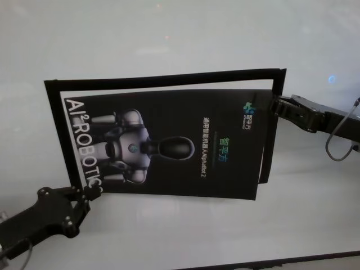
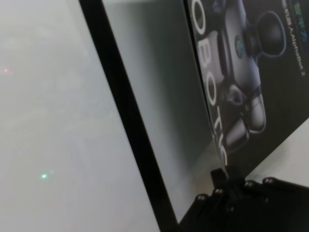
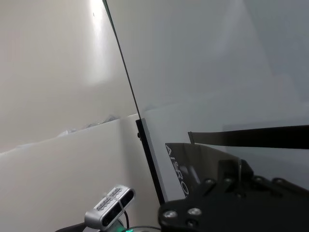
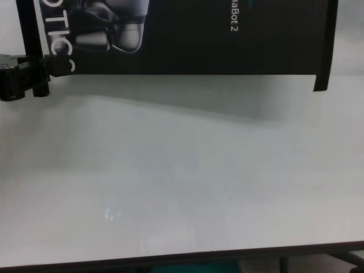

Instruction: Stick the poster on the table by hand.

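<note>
Holding poster (image 1: 169,143) above table (image 1: 169,236): left gripper (image 1: 84,194) clenched on its near-left corner, right gripper (image 1: 277,106) on far-right edge. I'd say thin, floppy, slippery; grip corners.

Black strips (image 1: 163,77): thin, run along far, left and right sides. Grey sensor bar (image 3: 110,209), tilted. Red speck (image 2: 6,70), green speck (image 2: 44,176).

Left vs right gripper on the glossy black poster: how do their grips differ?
The left gripper pinches the glossy black poster at its near corner by the white "ROBOTIC" lettering; the right gripper holds the opposite far edge, beside the small logo. The left arm comes in from the near side of the white table, the right from the side. Both are shut on the sheet, which is lifted off the table.
</note>
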